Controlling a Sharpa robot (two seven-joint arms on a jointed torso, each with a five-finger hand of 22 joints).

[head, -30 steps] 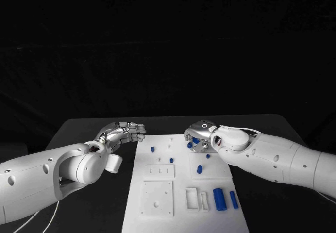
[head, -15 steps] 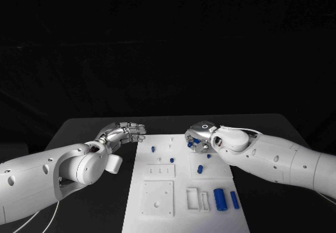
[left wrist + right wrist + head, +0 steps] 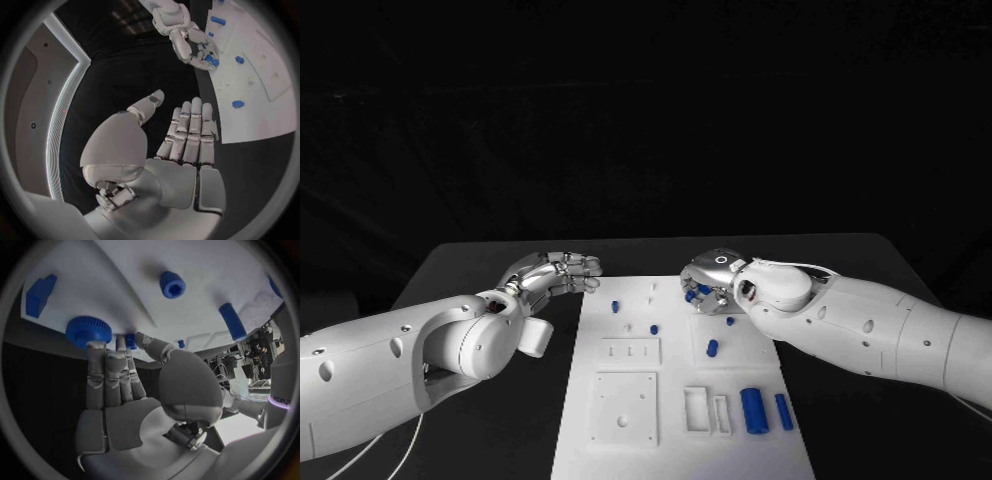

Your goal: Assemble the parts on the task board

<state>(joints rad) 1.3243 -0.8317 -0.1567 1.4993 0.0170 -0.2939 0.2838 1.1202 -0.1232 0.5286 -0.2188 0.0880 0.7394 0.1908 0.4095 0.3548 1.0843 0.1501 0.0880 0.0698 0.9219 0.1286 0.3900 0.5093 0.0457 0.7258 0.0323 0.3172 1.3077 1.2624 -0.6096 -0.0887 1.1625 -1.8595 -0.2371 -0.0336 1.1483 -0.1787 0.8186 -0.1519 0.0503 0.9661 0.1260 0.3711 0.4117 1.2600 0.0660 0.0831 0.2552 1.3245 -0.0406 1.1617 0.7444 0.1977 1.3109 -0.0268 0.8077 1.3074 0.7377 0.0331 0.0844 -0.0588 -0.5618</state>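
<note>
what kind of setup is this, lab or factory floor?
Likely a lab test bench: a black table against a dark backdrop, a white task board with small blue parts, and other equipment nearby.

**Examiner:** How many boards and hands are recorded?

**Inspector:** One task board is recorded at lower centre of the head view. Two hands are counted: the left hand at centre left and the right hand at centre right.

**Examiner:** And the parts?

**Inspector:** Six blue parts are counted lying clear on the board: four small pegs in its upper half and two long cylinders at lower right. One toothed wheel is noted at the right hand. Two white square panels and two narrow white frames are also counted.
</note>
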